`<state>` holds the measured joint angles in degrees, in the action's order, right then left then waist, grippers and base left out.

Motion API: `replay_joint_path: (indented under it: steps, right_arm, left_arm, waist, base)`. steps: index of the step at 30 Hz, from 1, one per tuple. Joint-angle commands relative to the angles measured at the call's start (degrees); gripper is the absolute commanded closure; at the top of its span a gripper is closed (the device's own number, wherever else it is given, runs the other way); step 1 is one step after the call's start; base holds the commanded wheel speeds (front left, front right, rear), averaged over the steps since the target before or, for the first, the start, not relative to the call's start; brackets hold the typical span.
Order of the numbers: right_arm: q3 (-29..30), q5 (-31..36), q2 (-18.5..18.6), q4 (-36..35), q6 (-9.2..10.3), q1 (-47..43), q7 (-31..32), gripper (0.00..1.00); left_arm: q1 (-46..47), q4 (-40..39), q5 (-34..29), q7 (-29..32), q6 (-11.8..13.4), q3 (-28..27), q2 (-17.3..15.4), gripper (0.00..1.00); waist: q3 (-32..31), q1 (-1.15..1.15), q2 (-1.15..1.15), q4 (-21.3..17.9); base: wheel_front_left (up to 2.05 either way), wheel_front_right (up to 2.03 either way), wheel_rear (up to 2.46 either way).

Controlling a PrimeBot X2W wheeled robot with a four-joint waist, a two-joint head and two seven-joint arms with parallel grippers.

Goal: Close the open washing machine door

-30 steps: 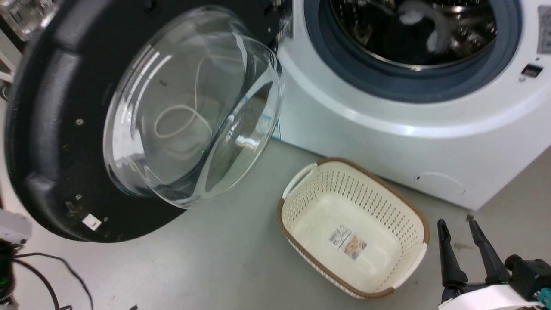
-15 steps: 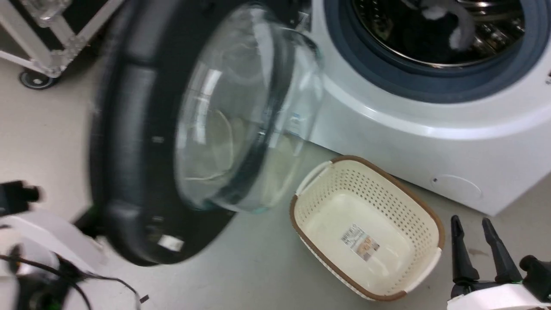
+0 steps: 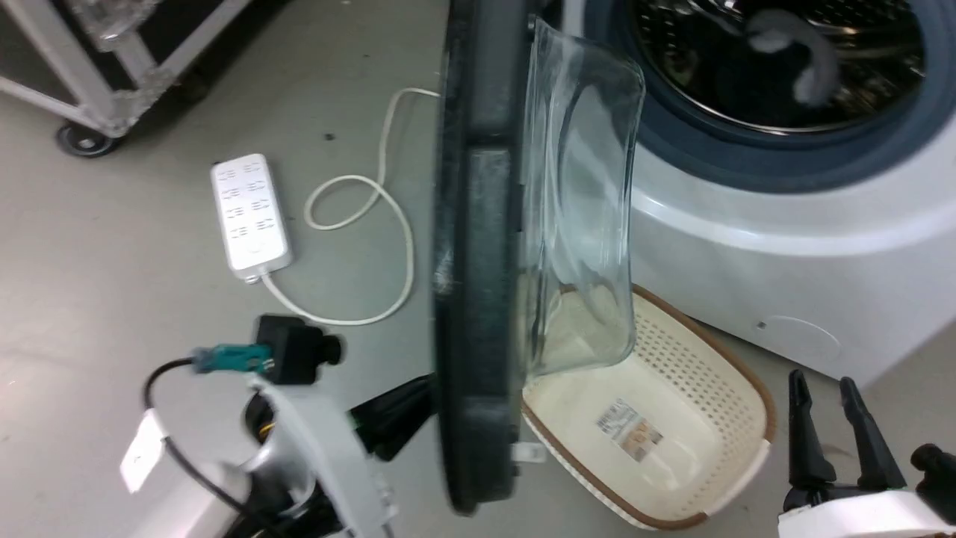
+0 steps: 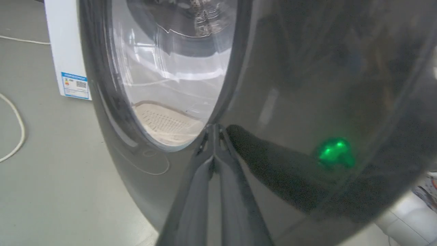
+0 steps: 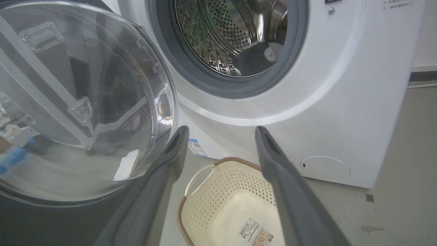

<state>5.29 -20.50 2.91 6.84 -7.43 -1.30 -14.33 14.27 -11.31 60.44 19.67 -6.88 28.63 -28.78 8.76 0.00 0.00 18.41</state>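
Left wrist view: my left gripper (image 4: 214, 127), fingers together, tips on washing machine door (image 4: 307, 68) mid-frame, to push; right gripper (image 5: 221, 131) apart.

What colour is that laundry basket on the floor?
The laundry basket is cream, dotted with holes, with a brown rim; clearest in the right wrist view.

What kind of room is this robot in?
Probably a laundry corner in a workshop or lab: a washing machine, a laundry basket before it, and a power strip on bare floor.
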Motion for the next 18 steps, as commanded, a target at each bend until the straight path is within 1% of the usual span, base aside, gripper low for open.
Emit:
replay_joint_path:
  steps: [1, 4, 10, 15, 18]
  right_arm:
    - [0.25, -0.98, -0.03, 0.26, -0.06, 0.93, -0.67, 0.0]
    - [0.56, -1.43, -0.03, 0.45, -0.06, 1.4, -0.67, 0.0]
    - [1.44, -2.77, -0.03, 0.85, -0.06, 2.11, -0.67, 0.0]
    - [2.21, -4.14, -0.03, 1.28, -0.06, 2.64, -0.67, 0.0]
    - [2.45, -4.72, -0.03, 1.49, -0.06, 2.76, -0.67, 0.0]
  left_arm:
    - [3.34, 0.73, 1.43, -1.51, -0.6, 3.19, -0.29, 1.0]
    - [8.14, 3.4, 0.88, -4.42, -0.6, 7.79, 0.24, 1.0]
    - [17.88, 8.67, 1.06, -8.84, -0.6, 16.09, 2.34, 1.0]
    - [24.66, 12.64, 2.04, -12.4, -0.6, 21.59, 4.14, 1.0]
    - [28.55, 17.01, 1.4, -15.37, -0.6, 23.42, 5.43, 1.0]
  waist:
    - [0.75, 0.0, 0.0, -2.33]
    - [1.56, 0.0, 0.0, -5.97]
    - [2.82, 0.0, 0.0, -13.85]
    - [3.09, 0.0, 0.0, -20.36]
    - [3.3, 0.0, 0.0, -23.38]
  base:
    - [0.0, 0.0, 0.0]
    - [0.0, 0.0, 0.0]
    - [0.0, 0.0, 0.0]
    - [0.0, 0.0, 0.0]
    - [0.0, 0.0, 0.0]
